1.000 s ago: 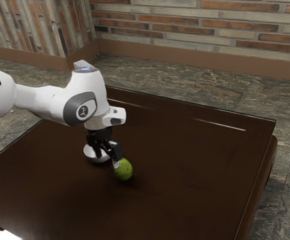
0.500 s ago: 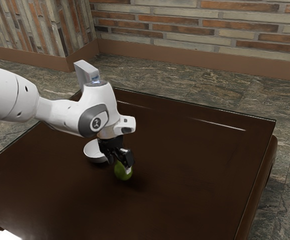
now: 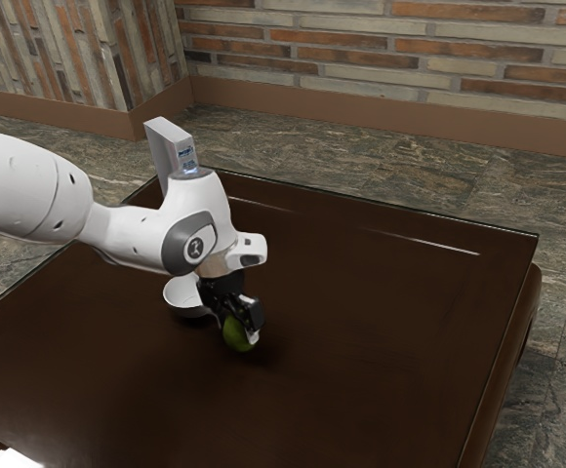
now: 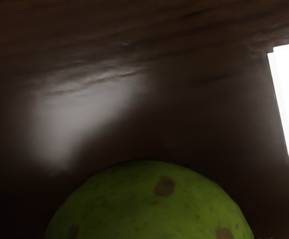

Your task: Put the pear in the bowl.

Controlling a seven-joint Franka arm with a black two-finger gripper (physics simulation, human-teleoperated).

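a green pear [image 3: 234, 336] is resting on a dark brown, glossy table [image 3: 361, 380], with our black gripper [image 3: 239, 328] pointing down over it. our white arm [image 3: 132, 234] is coming in from the exterior view's left and bending down at the wrist, so that the gripper is meeting the fruit from above. the jaws are standing low about the pear, but we cannot tell whether they are pressing it from both sides or leaving some slack. in the wrist view, the pear's rounded, brown-spotted skin is bulging up at the lower edge, so it is lying close under our hand. a pale bowl [image 3: 181, 294] is sitting upright near the pear, toward the exterior view's left and a little farther back, partly hiding behind the gripper. its mouth is facing up, which is suiting a drop from above. the pear is lying outside it, so we are judging ourselves to be at the grasping step. we are needing a firm hold around the fruit's middle, since its smooth, curving sides could be rolling or slipping away. then we are wanting a lift high enough for the pear to be clearing the bowl's rim.
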